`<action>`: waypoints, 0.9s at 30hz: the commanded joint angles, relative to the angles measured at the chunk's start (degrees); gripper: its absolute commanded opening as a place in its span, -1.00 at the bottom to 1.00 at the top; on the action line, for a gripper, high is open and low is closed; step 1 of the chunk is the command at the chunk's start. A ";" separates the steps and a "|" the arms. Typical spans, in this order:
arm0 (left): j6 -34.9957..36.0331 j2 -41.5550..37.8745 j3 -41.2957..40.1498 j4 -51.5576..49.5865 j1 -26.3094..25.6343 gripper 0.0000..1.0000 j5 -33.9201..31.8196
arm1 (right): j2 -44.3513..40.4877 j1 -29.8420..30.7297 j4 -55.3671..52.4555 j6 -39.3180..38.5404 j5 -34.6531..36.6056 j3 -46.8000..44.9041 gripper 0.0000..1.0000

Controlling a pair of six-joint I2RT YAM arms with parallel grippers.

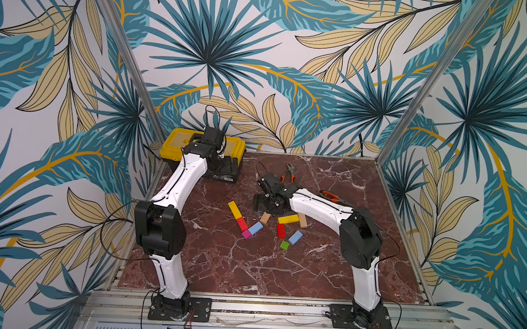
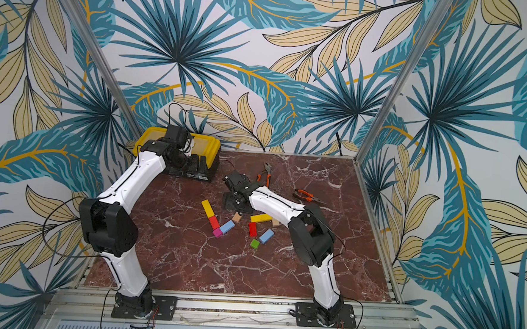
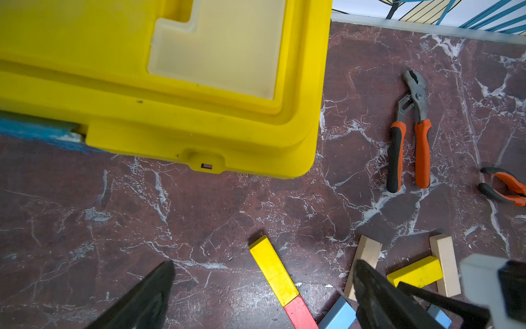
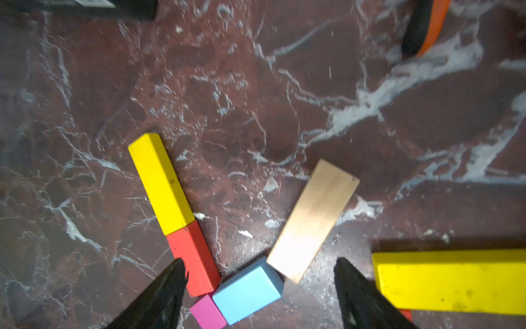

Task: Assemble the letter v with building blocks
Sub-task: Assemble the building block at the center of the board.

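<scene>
Two grippers are mine, both above the red marble table (image 1: 250, 273), which fills the lower middle of both top views. The yellow toolbox (image 1: 173, 142) sits at the table's upper left corner. My left gripper (image 3: 264, 263) hangs just in front of that box, jaws spread wide with nothing between them. My right gripper (image 4: 259, 260) hovers near the middle of the table, over the upper right tip of the letter v (image 1: 242, 224). Its jaws stand apart as well and clamp nothing. Orange-handled pliers (image 1: 289, 172) lie just behind my right gripper, toward the top of the table. A second pair of pliers (image 1: 331, 196) lies further right, partly hidden by my right arm (image 1: 319, 205).

The letter v lies flat just left of the table's centre, opening toward the top of the frame. Its left arm is a yellow bar (image 4: 160, 182) end to end with a red block (image 4: 193, 259). Its right arm is a plain-wood bar (image 4: 313, 219) whose lower end meets a corner of a light-blue block (image 4: 247, 290). A magenta cube (image 4: 207, 313) forms the point, touching the red and the light-blue.

Right of the v lie the spare pieces. A second yellow bar (image 1: 288, 219) has a second plain-wood bar (image 1: 302, 220) against its right end. Below them are a second red block (image 1: 280, 230) and a second light-blue block (image 1: 295, 237), and lowest is a green cube (image 1: 284, 245).
</scene>
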 commanded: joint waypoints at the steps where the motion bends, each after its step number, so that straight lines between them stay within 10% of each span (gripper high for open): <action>1: 0.02 -3.03 -0.63 1.24 0.53 0.99 -0.48 | 1.52 -2.67 -3.00 -8.31 -5.81 3.04 0.69; 27: -0.25 -5.52 -1.86 1.48 0.51 0.99 -0.94 | 13.30 -8.72 -8.56 -23.91 -18.18 12.78 0.73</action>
